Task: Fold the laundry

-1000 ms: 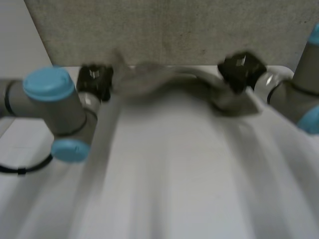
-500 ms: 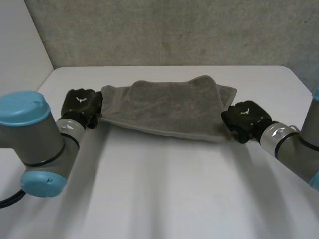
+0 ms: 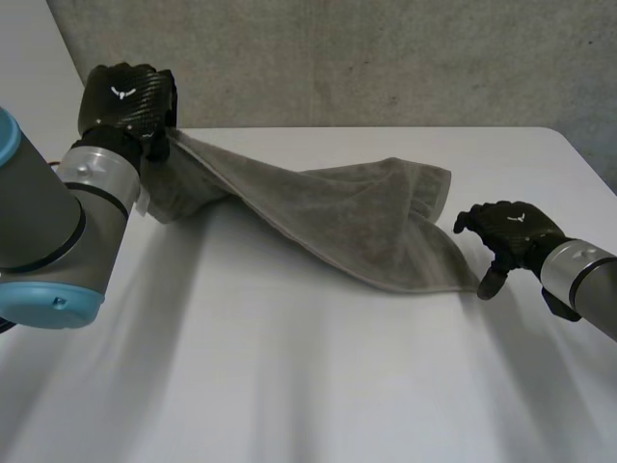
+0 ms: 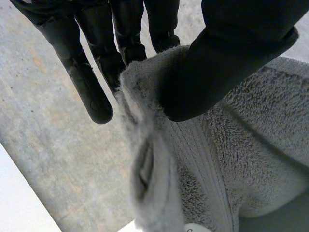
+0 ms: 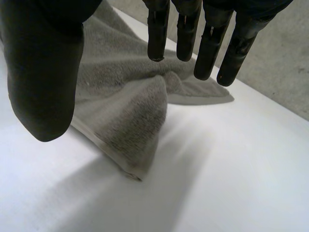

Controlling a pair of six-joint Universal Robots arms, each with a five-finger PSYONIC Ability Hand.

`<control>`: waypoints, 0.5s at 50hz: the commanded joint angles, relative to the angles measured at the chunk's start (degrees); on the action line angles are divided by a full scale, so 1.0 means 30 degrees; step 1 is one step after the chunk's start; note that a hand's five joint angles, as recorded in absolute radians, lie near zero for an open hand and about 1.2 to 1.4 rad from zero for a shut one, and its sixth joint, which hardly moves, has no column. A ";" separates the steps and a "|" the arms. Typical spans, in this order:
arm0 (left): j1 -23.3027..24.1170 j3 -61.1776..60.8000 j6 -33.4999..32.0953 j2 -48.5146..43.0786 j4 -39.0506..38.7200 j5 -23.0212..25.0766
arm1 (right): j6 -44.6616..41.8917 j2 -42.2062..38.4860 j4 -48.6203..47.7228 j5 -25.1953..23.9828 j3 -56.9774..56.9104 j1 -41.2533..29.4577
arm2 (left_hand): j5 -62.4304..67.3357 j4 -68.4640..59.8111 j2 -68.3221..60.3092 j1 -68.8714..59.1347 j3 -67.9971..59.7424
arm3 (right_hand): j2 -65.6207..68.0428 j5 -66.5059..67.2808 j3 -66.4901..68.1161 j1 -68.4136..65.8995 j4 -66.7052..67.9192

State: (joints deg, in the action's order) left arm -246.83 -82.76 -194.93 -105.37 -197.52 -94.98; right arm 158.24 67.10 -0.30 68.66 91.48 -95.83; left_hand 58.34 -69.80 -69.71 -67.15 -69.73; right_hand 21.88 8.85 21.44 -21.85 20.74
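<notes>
No neat fold is made yet: the left hand (image 3: 125,96) pinches the towel (image 3: 328,217) by its far-left corner, raised, while the right hand (image 3: 511,231), fingers spread and empty, hovers beside its near-right corner.

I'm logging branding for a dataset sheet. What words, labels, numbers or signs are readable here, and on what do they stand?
No readable words or numbers anywhere.
The black left hand and black right hand each bear a small white emblem on the back: a mark, not letters.
On the grey terry towel: no tag or print visible.
On the white table: no markings.
</notes>
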 commanded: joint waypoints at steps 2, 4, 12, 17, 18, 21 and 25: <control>0.0010 0.0252 0.0231 0.0144 0.0011 -0.0009 | -0.0041 -0.1302 -0.1569 -0.0092 0.0269 0.0011 | 0.3887 -0.3401 -0.3431 -0.4283 -0.3424 | -0.1241 -0.0232 -0.1093 0.1232 -0.0860; 0.0010 0.0252 0.0551 0.0173 0.0040 -0.0009 | -0.0070 -0.1740 -0.2385 -0.0092 0.0269 -0.0047 | 0.3887 -0.3401 -0.3431 -0.4283 -0.3424 | -0.1130 -0.0121 -0.0982 0.1121 -0.0749; 0.0010 0.0223 0.0992 0.0173 0.0041 -0.0009 | -0.0041 -0.2181 -0.2858 -0.0180 0.0328 -0.0223 | 0.3887 -0.3401 -0.3431 -0.4283 -0.3424 | -0.0793 0.0217 -0.0645 0.0784 -0.0411; 0.0040 0.0164 0.0992 0.0173 0.0041 0.0020 | 0.0105 -0.2065 -0.2887 -0.0355 0.0649 -0.0399 | 0.3887 -0.3401 -0.3431 -0.4283 -0.3424 | -0.0793 0.0217 -0.0645 0.0784 -0.0411; 0.0040 0.0164 0.0992 0.0173 0.0041 0.0020 | 0.0221 -0.2064 -0.2887 -0.0356 0.0737 -0.0399 | 0.3887 -0.3401 -0.3431 -0.4283 -0.3424 | -0.0793 0.0217 -0.0645 0.0784 -0.0411; 0.0040 0.0193 0.0992 0.0173 0.0041 0.0020 | 0.0428 -0.2035 -0.2887 -0.0356 0.0826 -0.0604 | 0.3887 -0.3401 -0.3431 -0.4283 -0.3424 | -0.0793 0.0217 -0.0645 0.0784 -0.0411; 0.0011 0.0193 0.0992 0.0173 0.0041 0.0020 | 0.1420 -0.2093 -0.3004 -0.0326 0.0885 -0.1685 | 0.3887 -0.3401 -0.3431 -0.4283 -0.3424 | -0.0737 0.0273 -0.0589 0.0728 -0.0355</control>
State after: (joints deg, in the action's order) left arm -246.71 -82.21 -191.89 -104.84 -197.40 -94.92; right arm 159.63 60.84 -9.09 67.61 93.79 -97.97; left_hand 58.34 -69.80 -69.71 -67.15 -69.73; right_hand 21.88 9.00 21.44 -21.85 20.74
